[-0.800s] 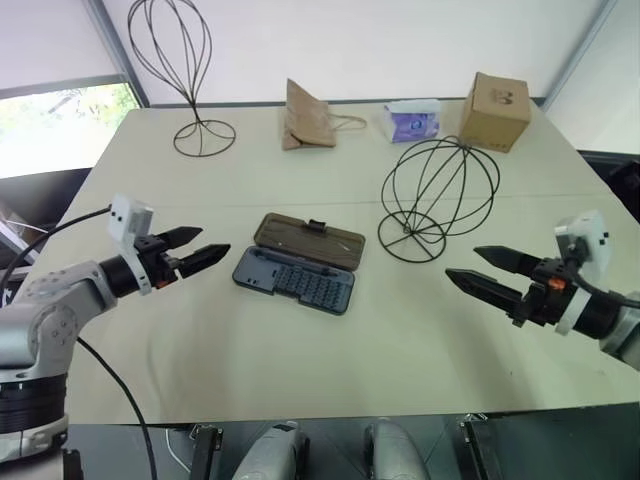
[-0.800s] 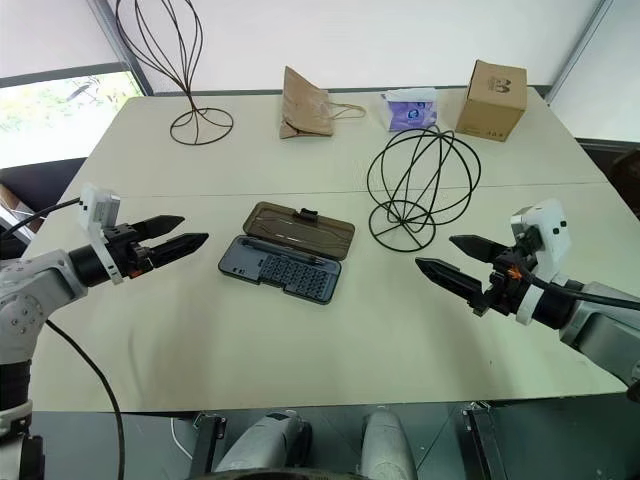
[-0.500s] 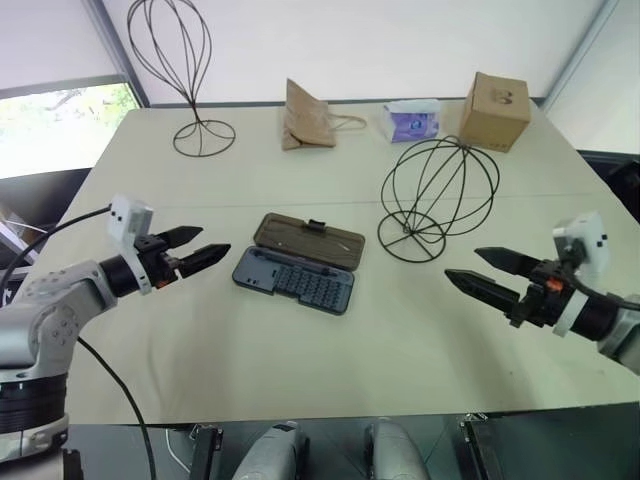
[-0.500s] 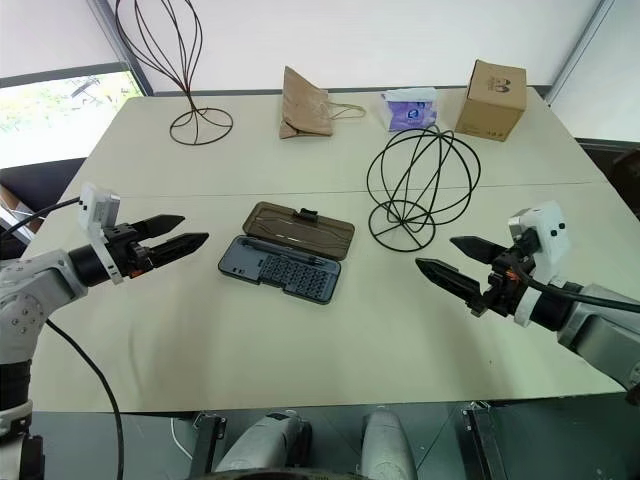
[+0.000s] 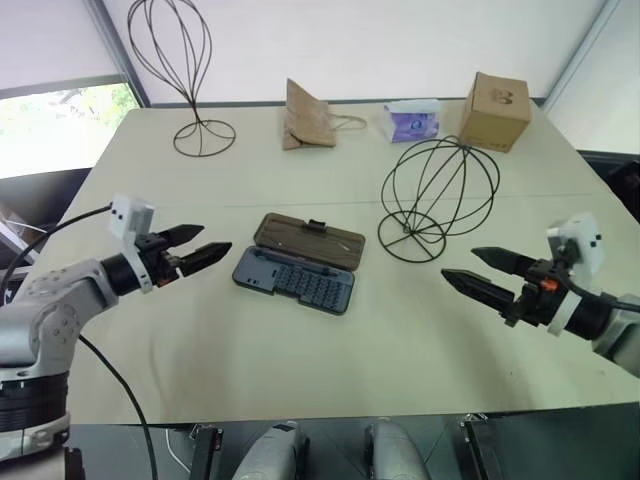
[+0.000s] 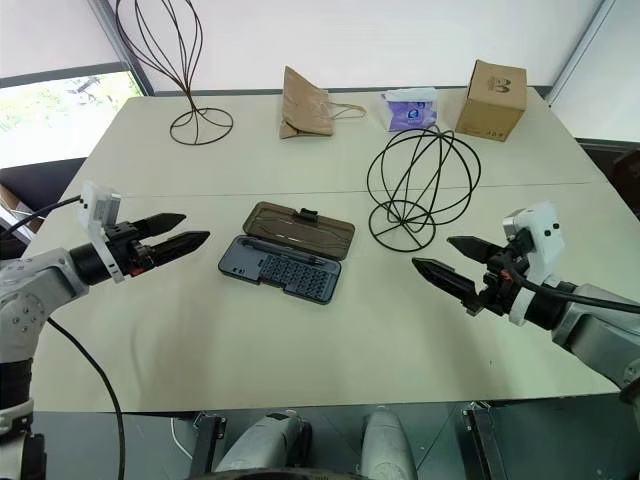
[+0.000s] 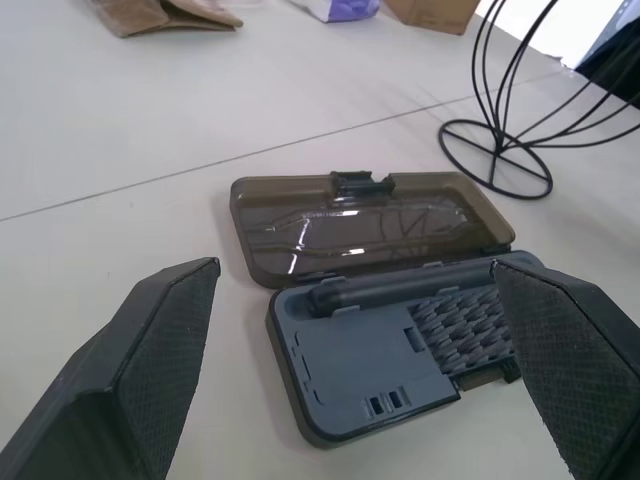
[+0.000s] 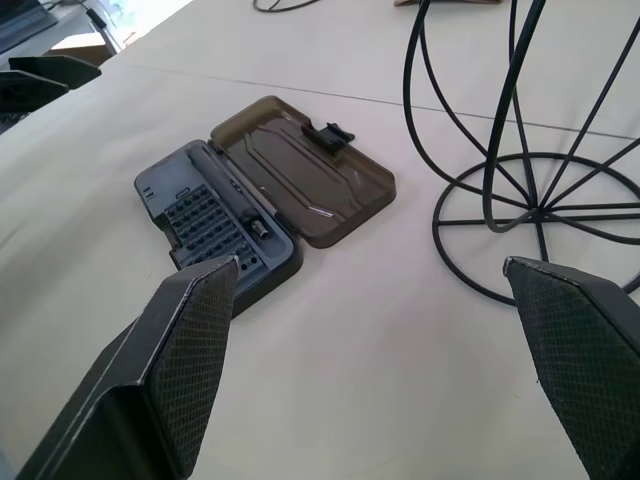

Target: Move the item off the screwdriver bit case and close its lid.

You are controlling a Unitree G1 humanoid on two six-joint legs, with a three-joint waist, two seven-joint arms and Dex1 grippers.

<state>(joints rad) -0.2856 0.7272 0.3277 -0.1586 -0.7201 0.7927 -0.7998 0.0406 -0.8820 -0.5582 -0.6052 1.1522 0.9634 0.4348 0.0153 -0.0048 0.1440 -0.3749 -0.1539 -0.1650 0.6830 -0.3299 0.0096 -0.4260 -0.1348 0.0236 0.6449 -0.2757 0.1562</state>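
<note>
Nothing readable from where I look

The brown cardboard box [image 5: 494,111] at the far edge of my surface [image 5: 300,350] bears a small dark printed mark on its front face, too small for me to read; the purple-and-white packet [image 5: 411,122] beside it has print I cannot make out.

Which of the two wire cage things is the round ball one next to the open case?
The globe-shaped wire stand, standing on the table just right of the screwdriver bit case. The other, the teardrop-shaped wire stand, is taller, narrower and stands at the far left corner.
</note>
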